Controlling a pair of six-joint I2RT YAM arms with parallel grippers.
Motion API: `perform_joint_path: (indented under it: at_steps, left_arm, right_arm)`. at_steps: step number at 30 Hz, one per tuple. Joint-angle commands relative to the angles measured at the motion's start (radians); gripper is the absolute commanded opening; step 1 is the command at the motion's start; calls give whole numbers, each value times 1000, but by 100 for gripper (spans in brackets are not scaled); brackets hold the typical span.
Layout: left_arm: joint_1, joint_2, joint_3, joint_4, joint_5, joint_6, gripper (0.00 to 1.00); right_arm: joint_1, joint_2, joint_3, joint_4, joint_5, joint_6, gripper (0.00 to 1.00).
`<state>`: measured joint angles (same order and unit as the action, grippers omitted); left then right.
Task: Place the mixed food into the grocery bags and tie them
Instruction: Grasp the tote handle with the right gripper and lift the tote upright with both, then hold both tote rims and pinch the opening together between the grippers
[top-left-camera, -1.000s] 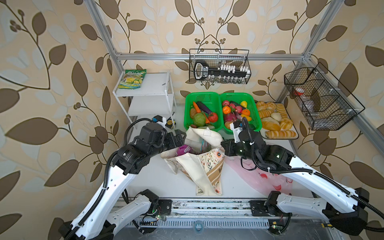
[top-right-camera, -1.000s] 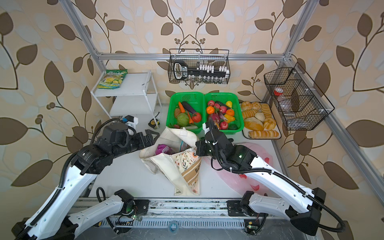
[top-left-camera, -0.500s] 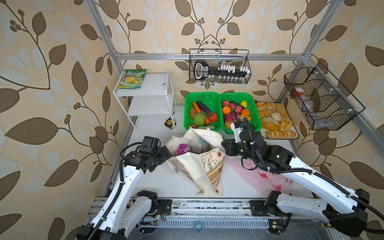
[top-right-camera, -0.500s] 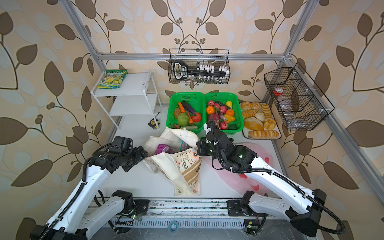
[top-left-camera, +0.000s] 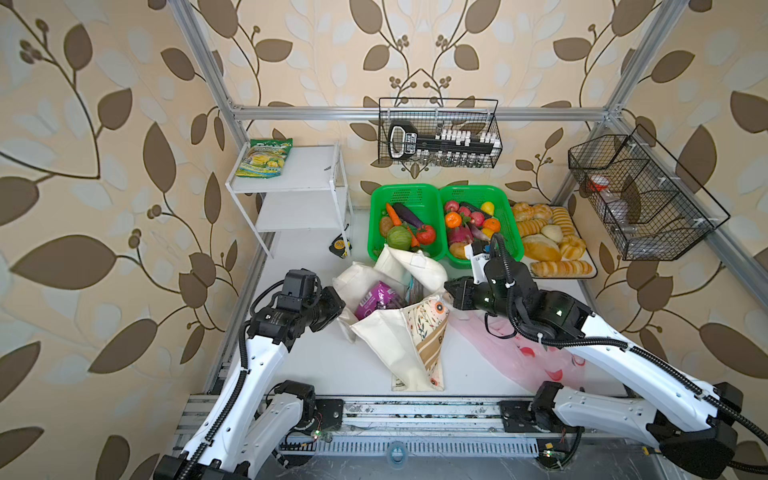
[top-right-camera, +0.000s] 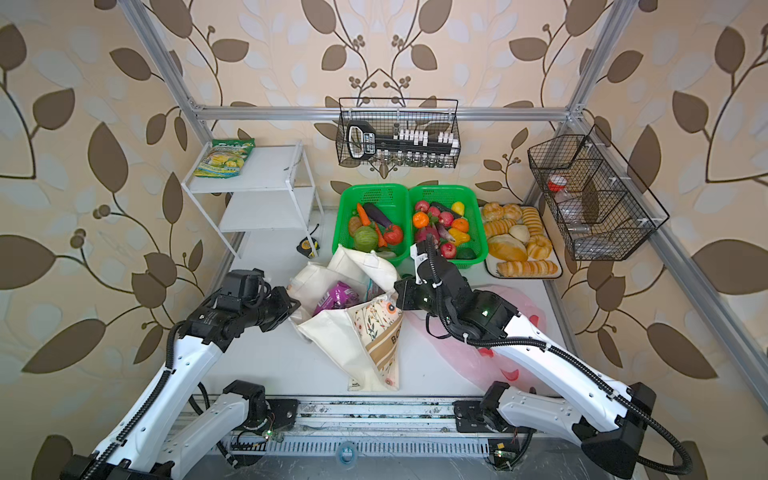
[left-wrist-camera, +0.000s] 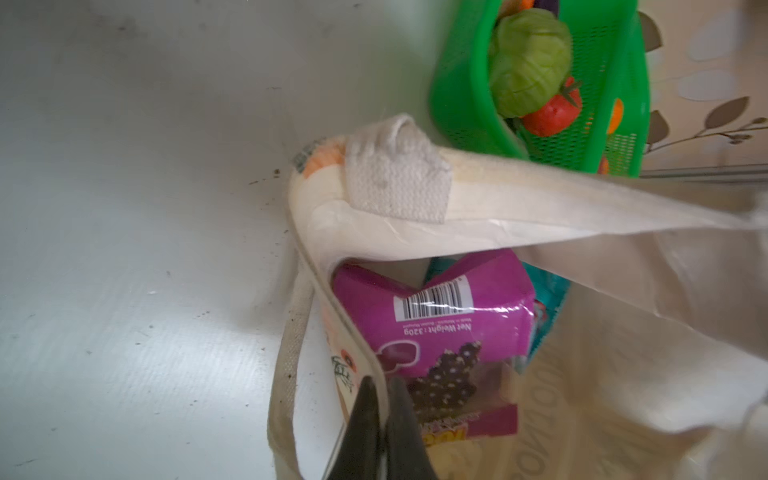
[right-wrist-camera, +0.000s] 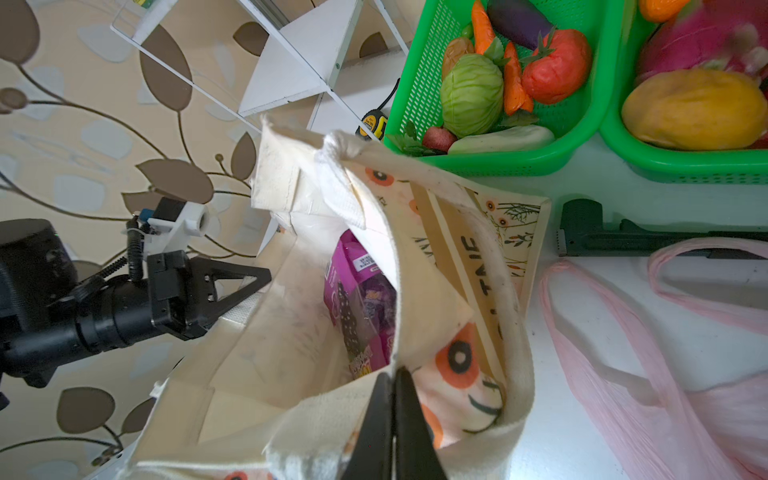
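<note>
1. Grip check: my left gripper (left-wrist-camera: 382, 386) is pinched narrow on the left-side rim of the cream canvas tote with brown lettering and flower print (top-left-camera: 388, 345). The left wrist view shows fabric caught between the jaws.
2. Same for my right gripper (right-wrist-camera: 392, 378): jaws nearly together, clamped on the opposite rim at the printed panel.
3. Between the two grips the tote mouth stands open. In both top views its body lies on the white tabletop (top-left-camera: 299, 365).
4. Inside the tote I see the purple grape-print packet (top-left-camera: 377, 300), barcode side showing in the left wrist view. The teal mint packet (left-wrist-camera: 548, 309) is tucked just behind it.
5. In the left green plastic basket (top-left-camera: 405, 194), just behind the tote, the green cabbage (top-left-camera: 399, 237) and red tomato (top-left-camera: 426, 235) sit close together. The brown potato (top-left-camera: 385, 225) is in the same basket, near the cabbage.
6. On the table just beside the tote, the thin translucent pink plastic handle bag (top-left-camera: 521, 353) lies flat, partly under my right arm. Its handles lie loose in the right wrist view.
</note>
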<state>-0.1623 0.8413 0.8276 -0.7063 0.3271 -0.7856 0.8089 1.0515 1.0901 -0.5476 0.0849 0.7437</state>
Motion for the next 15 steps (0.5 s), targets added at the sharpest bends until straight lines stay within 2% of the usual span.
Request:
perform_joint_path:
  at_steps: [1, 4, 7, 15]
  left_arm:
    - [0, 8, 194, 97, 176, 79, 0]
    - [-34, 40, 348, 30, 223, 167, 0]
    - [-103, 59, 423, -13, 237, 236, 0]
    - [-241, 102, 348, -114, 229, 280, 0]
  right_arm:
    - [-7, -28, 14, 10, -10, 2, 0]
    - [-9, -51, 18, 23, 2, 13, 0]
    - [-10, -65, 7, 27, 20, 14, 0]
    - [-11, -36, -37, 22, -56, 8, 0]
